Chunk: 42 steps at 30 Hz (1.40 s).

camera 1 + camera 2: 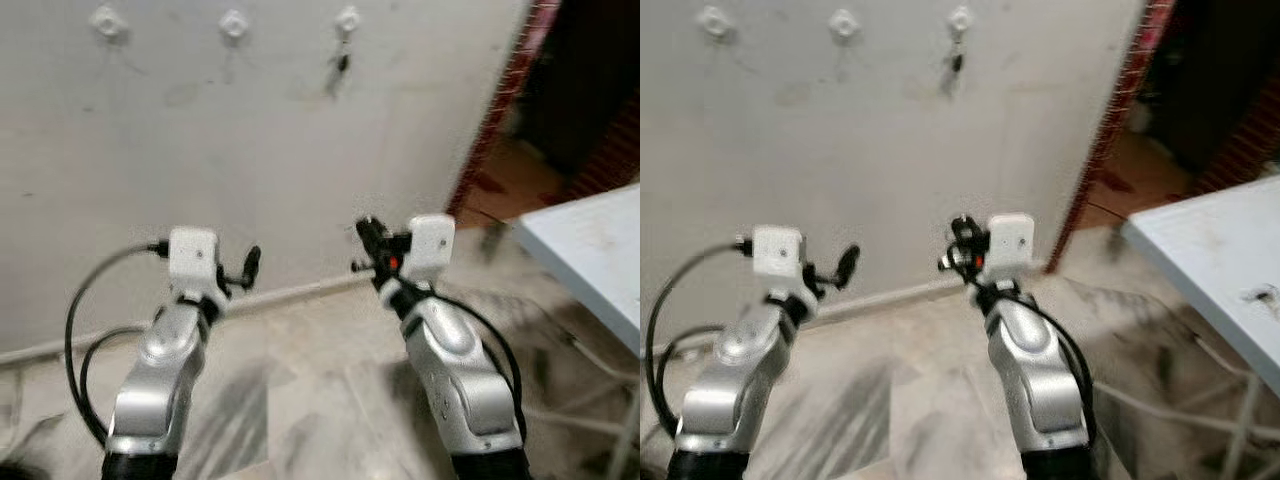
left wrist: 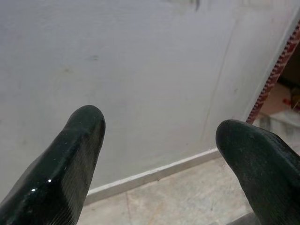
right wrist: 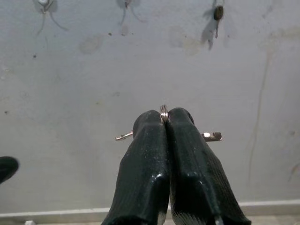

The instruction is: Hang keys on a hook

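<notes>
Three white hooks sit high on the grey wall: a left hook (image 1: 108, 22), a middle hook (image 1: 233, 24) and a right hook (image 1: 347, 18). Something small and dark (image 1: 340, 65) hangs from the right hook. My right gripper (image 3: 163, 117) is shut on a key ring (image 3: 163, 110), and key ends (image 3: 212, 136) stick out on both sides of the fingers. It is held up facing the wall, well below the hooks (image 3: 218, 11). My left gripper (image 2: 159, 136) is raised beside it, open and holding nothing.
A pale table (image 1: 590, 250) stands at the right, its corner near my right arm. A red brick door edge (image 1: 500, 100) ends the wall on the right, with a dark opening beyond. Marble floor (image 1: 300, 400) lies below, and a skirting strip runs along the wall's foot.
</notes>
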Motion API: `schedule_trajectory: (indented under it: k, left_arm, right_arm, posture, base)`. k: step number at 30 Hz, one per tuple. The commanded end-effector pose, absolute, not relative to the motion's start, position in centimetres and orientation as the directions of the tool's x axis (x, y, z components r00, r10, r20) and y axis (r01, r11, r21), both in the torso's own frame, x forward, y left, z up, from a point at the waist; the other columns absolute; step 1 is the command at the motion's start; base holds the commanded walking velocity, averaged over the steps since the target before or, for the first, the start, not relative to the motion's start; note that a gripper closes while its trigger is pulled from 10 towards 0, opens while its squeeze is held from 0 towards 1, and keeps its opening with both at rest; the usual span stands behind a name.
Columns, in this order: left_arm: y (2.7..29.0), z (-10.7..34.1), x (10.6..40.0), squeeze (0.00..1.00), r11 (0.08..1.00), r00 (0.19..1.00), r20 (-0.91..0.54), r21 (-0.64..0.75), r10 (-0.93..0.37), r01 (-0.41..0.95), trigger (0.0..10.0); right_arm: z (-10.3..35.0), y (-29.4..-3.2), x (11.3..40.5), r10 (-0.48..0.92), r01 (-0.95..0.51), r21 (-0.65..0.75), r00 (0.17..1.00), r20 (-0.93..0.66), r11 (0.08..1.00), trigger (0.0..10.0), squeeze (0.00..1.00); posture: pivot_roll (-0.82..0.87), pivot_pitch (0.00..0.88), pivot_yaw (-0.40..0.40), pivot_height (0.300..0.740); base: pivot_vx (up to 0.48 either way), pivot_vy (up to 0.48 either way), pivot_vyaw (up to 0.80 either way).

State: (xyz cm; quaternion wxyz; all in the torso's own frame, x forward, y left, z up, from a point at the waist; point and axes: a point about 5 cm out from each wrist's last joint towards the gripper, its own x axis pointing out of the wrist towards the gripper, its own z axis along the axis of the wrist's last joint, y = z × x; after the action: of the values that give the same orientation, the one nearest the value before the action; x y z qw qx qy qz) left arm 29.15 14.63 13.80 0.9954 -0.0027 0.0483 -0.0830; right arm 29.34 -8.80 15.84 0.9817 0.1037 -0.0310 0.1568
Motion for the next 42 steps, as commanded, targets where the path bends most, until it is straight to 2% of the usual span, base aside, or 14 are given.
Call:
schedule_trajectory:
  k: [1,20,42]
  left_arm:
    - [14.75,14.02,29.18,0.00,0.986,0.982,-0.090,-0.007,-0.168,0.168,10.0]
    - [14.84,13.97,29.13,0.00,0.985,0.981,-0.085,-0.017,-0.175,0.174,10.0]
    - [14.63,13.89,29.07,0.00,0.982,0.979,-0.084,-0.029,-0.186,0.184,10.0]
  right_arm:
    - [16.17,-8.44,29.38,0.306,-0.322,0.201,0.946,0.109,0.925,10.0,0.00]
    - [16.28,-8.34,29.28,0.308,-0.328,0.198,0.943,0.124,0.924,10.0,0.00]
    - [16.35,-7.85,29.16,0.341,-0.359,0.161,0.931,0.132,0.919,10.0,0.00]
  posture:
    - [0.18,0.013,-0.066,0.740]
    - [0.17,0.017,-0.062,0.740]
    - [0.17,0.019,-0.068,0.740]
  base:
    - [0.000,0.000,0.00]
    - [0.000,0.000,0.00]
    - [0.344,0.000,0.00]
